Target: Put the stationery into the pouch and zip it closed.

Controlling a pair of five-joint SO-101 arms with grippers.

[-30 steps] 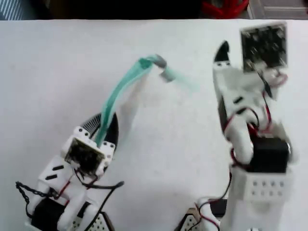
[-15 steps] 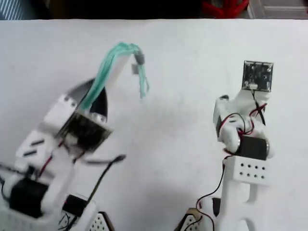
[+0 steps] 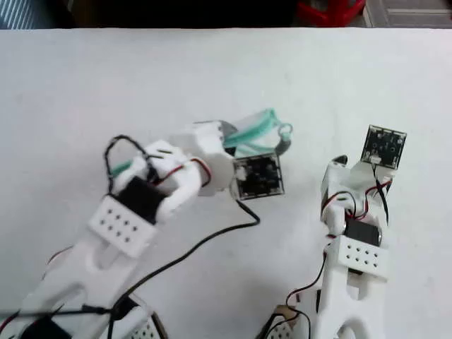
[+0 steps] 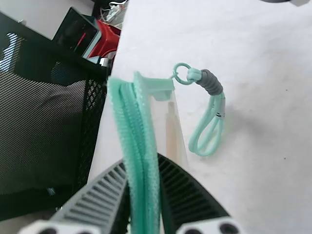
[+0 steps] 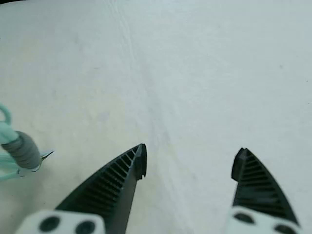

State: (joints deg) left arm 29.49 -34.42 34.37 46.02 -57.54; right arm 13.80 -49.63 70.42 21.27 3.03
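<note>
The mesh pouch (image 4: 139, 146) is gripped edge-on in the closed left claw (image 4: 141, 165) near the middle of the bench (image 3: 367, 63); the right claw (image 5: 190, 161) is held wide open, empty. The pouch is judged light and floppy, best pinched along its stiffer zip edge.

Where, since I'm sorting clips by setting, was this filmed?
Probably a robotics lab or workshop bench: a left arm and a right arm, both with exposed wiring, sit at a plain white table, and what looks like a black mesh basket stands beyond its edge.
</note>
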